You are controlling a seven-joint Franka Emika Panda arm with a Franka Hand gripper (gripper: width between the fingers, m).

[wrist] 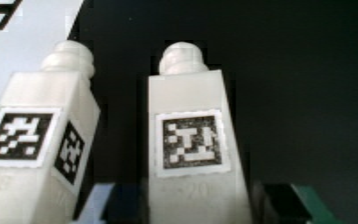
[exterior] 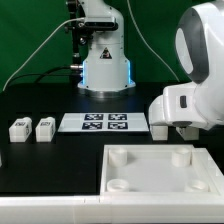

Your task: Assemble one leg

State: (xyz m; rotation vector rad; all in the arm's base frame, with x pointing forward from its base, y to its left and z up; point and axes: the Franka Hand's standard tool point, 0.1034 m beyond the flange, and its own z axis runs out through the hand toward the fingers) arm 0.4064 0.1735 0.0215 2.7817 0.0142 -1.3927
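Observation:
In the wrist view two white legs stand side by side on the black table, each with a square tag on its face and a rounded peg at its far end. My gripper (wrist: 208,203) is closed on one leg. Its dark fingers (wrist: 306,203) straddle the near end of that leg (wrist: 194,110), against both its sides. The other leg (wrist: 48,115) lies just outside the jaws. In the exterior view my hand (exterior: 166,122) is low over the table at the right end of the marker board; these two legs are visible under and beside it.
Two more small white legs (exterior: 18,128) (exterior: 45,127) sit at the exterior view's left. The marker board (exterior: 105,122) lies in the middle. The large white panel (exterior: 150,168) with round corner sockets lies in front. The robot base (exterior: 105,65) stands behind.

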